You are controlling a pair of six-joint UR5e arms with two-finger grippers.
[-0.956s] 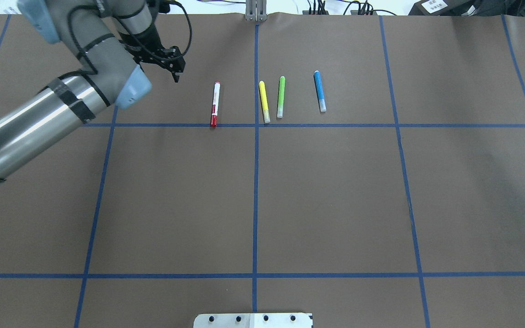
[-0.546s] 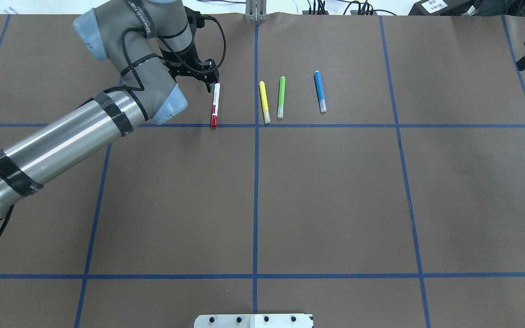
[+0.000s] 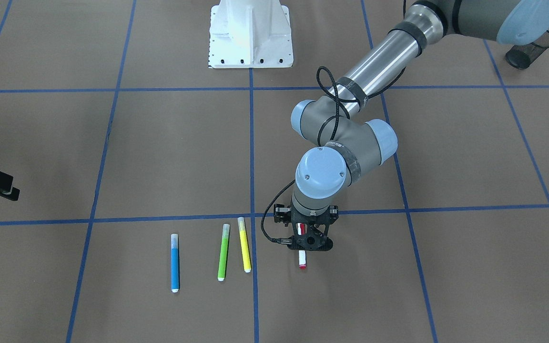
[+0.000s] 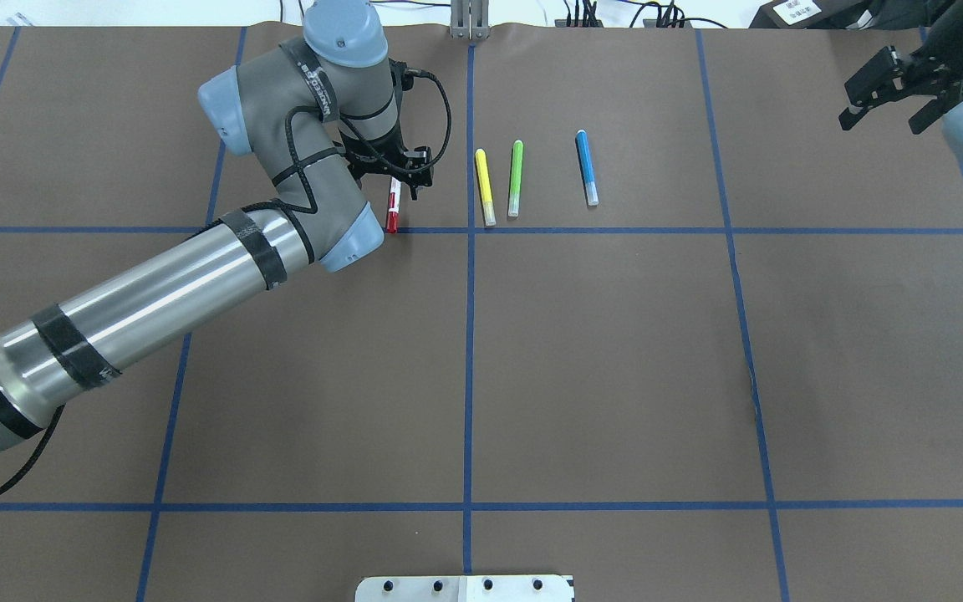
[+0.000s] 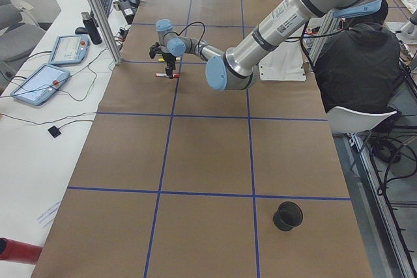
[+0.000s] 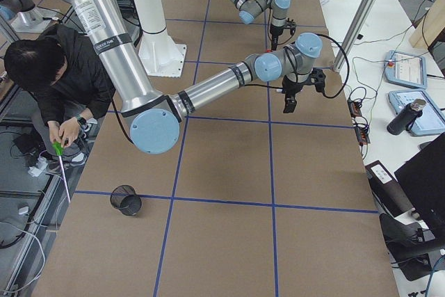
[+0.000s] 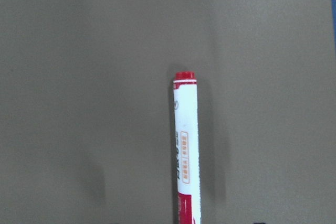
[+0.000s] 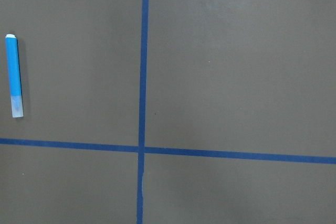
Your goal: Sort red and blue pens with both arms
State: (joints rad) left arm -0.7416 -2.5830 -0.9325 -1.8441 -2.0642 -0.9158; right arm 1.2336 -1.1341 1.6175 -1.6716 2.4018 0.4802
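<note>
The red pen (image 4: pixel 393 214), white-barrelled with a red cap, lies on the brown table left of the centre line. My left gripper (image 4: pixel 405 186) hangs open directly over its far half and hides that part. The left wrist view looks straight down on the red pen (image 7: pixel 187 150) lying flat, with no finger touching it. In the front view only the pen's red-tipped end (image 3: pixel 302 261) pokes out below the left gripper (image 3: pixel 309 247). The blue pen (image 4: pixel 587 167) lies further right. My right gripper (image 4: pixel 878 117) is open near the far right edge, well clear of the blue pen (image 8: pixel 14 76).
A yellow marker (image 4: pixel 485 186) and a green marker (image 4: pixel 515 177) lie side by side between the two pens. A black mesh cup (image 3: pixel 527 50) stands near the left arm's base and another cup (image 6: pixel 126 199) on the right side. A seated person (image 6: pixel 66 74) is beside the white pedestal (image 3: pixel 250 33).
The left arm has swung right and its gripper now sits over the red pen. The right gripper has come further in from the right edge.
</note>
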